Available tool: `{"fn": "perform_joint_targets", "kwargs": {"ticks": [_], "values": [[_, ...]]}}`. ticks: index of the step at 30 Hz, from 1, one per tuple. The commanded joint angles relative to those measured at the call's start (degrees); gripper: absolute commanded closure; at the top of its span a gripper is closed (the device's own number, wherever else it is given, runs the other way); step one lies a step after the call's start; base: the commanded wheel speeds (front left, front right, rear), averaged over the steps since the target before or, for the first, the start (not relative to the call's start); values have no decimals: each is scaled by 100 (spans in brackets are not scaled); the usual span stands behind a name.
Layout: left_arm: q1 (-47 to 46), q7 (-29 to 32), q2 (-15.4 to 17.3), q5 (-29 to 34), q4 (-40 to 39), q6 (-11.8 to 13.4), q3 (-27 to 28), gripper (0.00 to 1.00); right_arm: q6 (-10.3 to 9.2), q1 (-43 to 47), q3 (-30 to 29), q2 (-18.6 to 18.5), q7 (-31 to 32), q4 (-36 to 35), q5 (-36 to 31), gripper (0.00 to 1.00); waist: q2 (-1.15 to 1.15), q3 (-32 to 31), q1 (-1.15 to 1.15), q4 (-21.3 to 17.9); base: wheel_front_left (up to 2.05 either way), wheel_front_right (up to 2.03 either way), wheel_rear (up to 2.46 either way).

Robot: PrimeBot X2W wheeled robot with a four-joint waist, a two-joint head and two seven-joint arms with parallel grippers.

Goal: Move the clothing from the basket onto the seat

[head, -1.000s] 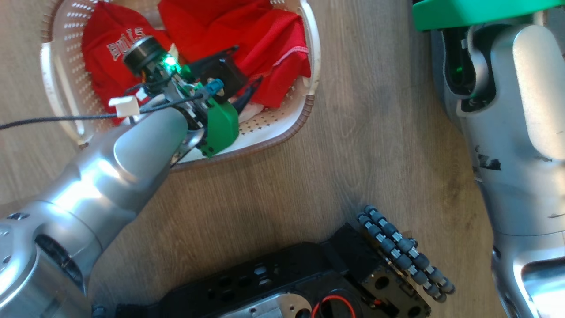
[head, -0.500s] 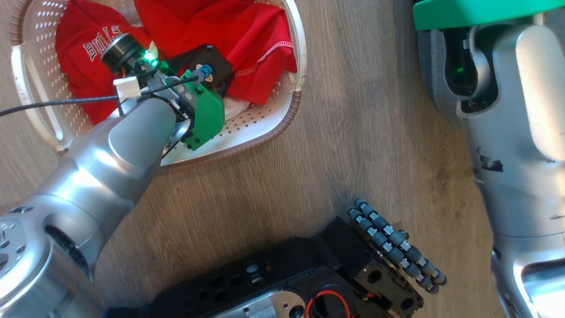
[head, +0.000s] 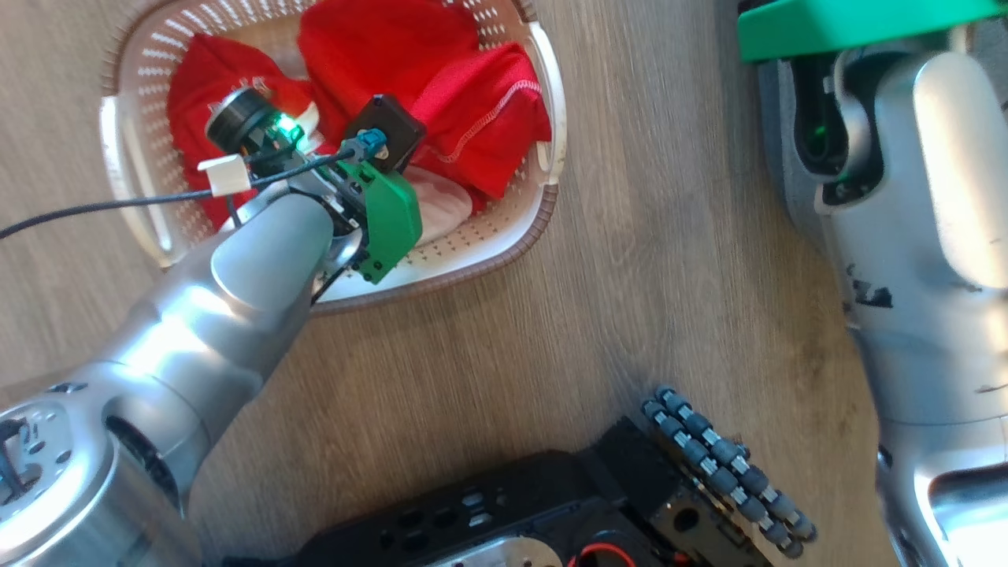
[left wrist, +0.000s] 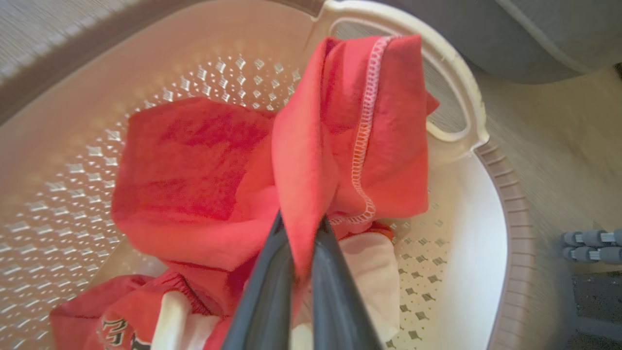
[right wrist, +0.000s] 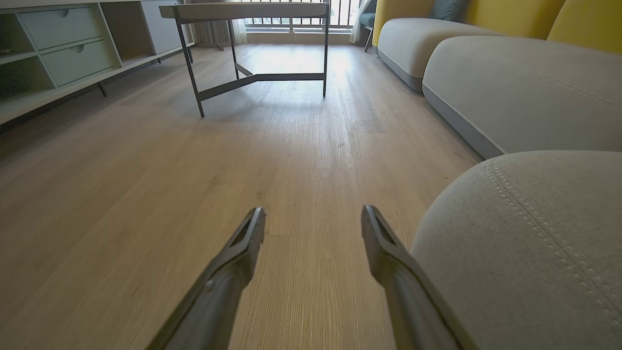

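Observation:
The cream basket [head: 512, 236] sits on the wood floor, holding red clothing [head: 465, 110]. My left arm reaches down into it. In the left wrist view my left gripper [left wrist: 302, 228] is shut on a fold of red clothing [left wrist: 311, 146] with pale stitching, pulled up from the pile inside the basket [left wrist: 486, 233]; a garment with lettering [left wrist: 116, 330] lies at the lower left. In the right wrist view my right gripper [right wrist: 313, 218] is open above the floor, with nothing between its fingers, next to the grey seat [right wrist: 525, 243] at its right.
My black wheeled base [head: 693, 472] lies near the basket on the floor. The right forearm [head: 921, 236] hangs at the right. A metal-legged table [right wrist: 252, 48], a low cabinet [right wrist: 58, 48] and more grey sofa cushions [right wrist: 510, 87] stand further off.
My left gripper has shut on the red fabric in the basket. The head camera has shifted, so the basket sits differently in the picture. The right arm has not moved.

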Motion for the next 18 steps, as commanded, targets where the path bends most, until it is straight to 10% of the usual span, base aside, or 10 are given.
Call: {"fn": "perform_joint_targets", "kwargs": {"ticks": [1,18], "values": [[108,-83,-78,-95,-122,-36,46,100,41,330,1,80,-27,-122,-55,0,0,-213,0,113,0,0,0],[903,-173,-87,-255,-1018,-36,1247,100,41,1143,-79,80,-27,308,-411,0,0,-1894,0,712,0,0,0]]}}
